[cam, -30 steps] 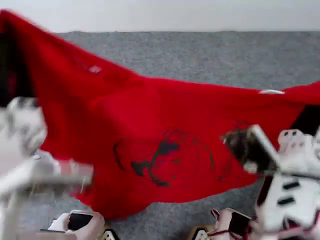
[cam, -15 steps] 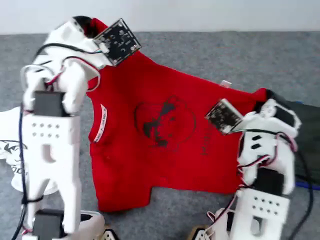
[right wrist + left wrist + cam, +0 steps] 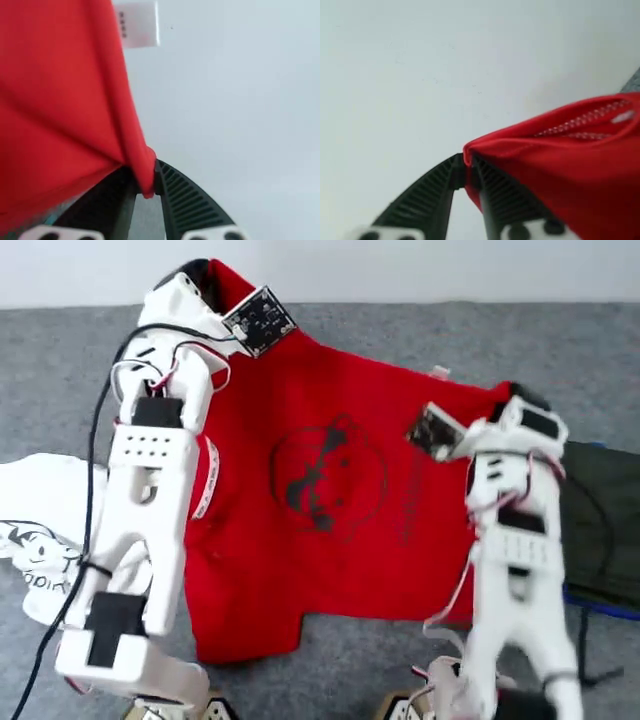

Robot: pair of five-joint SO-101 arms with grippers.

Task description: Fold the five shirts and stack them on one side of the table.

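Grey felt tabletop (image 3: 400, 350) underneath it all, and sprawled across the middle a red short-sleeved shirt with a round black print (image 3: 330, 540), opened out wide, not one fold in it yet by the look of things. Off at the left edge, a crumpled white shirt with black artwork (image 3: 40, 530); over on the right, partly under the white right arm (image 3: 510, 560), a dark green shirt (image 3: 605, 530), folded or not impossible to say. Four garments counted out of five, a blue one stacked under the dark green: early days, most of the job ahead. Up at the shirt's far corners, left gripper (image 3: 465, 172) clamped tight on a pinch of red cloth, right gripper (image 3: 145, 180) likewise nipped shut on a red edge. Close-up bite on the fabric courtesy of the wrist cameras; from overhead, fingertips tucked behind the wrists, but the whole layout on offer. Tiny white sewn-in label (image 3: 139, 24) dangling just beside the right-hand grip.
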